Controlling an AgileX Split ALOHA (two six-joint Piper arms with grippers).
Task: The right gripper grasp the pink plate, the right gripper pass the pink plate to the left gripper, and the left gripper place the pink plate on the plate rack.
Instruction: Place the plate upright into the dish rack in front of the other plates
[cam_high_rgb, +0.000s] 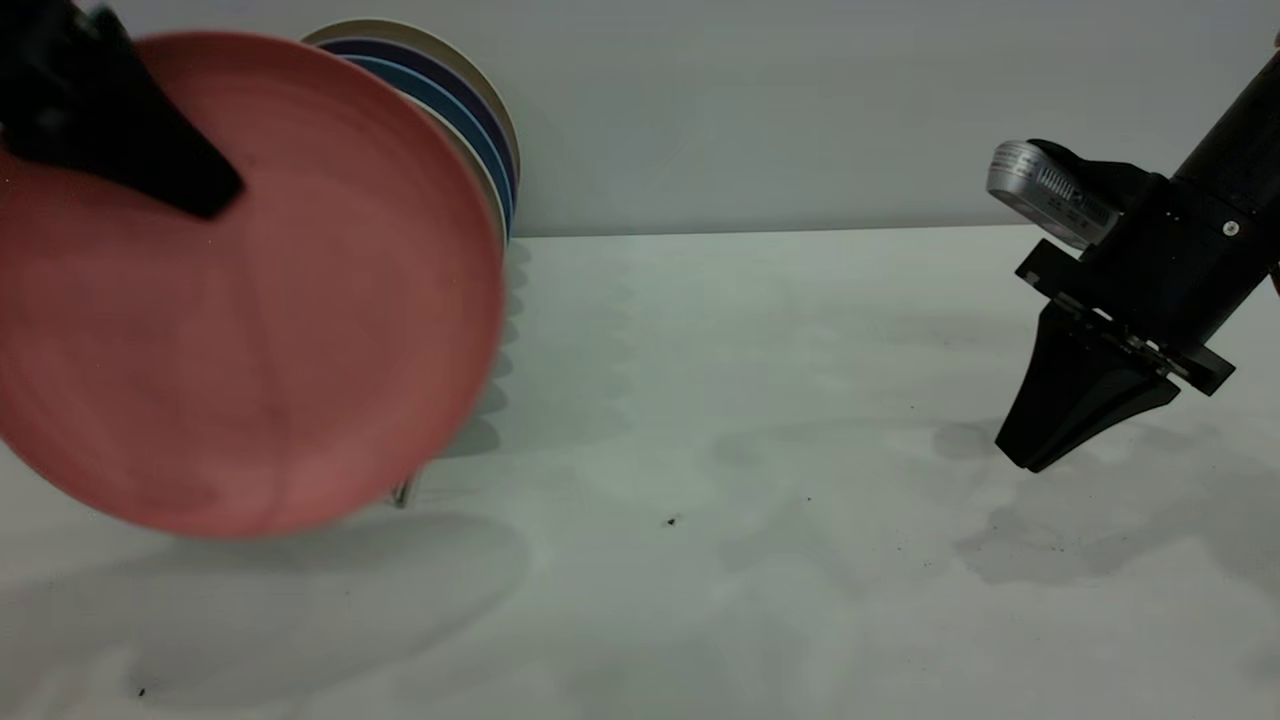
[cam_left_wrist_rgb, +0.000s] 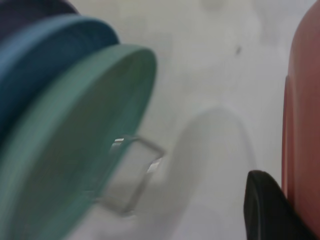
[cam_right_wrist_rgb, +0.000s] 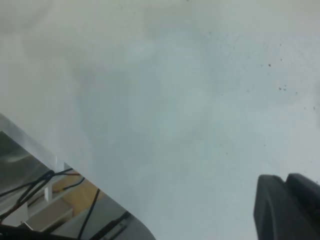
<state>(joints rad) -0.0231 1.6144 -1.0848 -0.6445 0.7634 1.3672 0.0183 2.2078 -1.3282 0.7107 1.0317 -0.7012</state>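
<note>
pink plate (cam_high_rgb: 250, 300) | clamped in left gripper (cam_high_rgb: 205, 195) fingers | right gripper (cam_high_rgb: 1035, 450) fingers together, well apart

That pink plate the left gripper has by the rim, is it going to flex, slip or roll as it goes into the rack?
The pink plate keeps a true round outline while the left gripper pinches only its rim, so probably stiff and light. Its matte surface should limit slipping. Being round, it may roll if set on edge outside the plate rack loops.

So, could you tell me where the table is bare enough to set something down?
The white table is bare between the silver wire plate rack and the shut black right gripper, and along its front edge. It is crowded at the left: the black left gripper holds the salmon-pink round plate before the racked plates.
</note>
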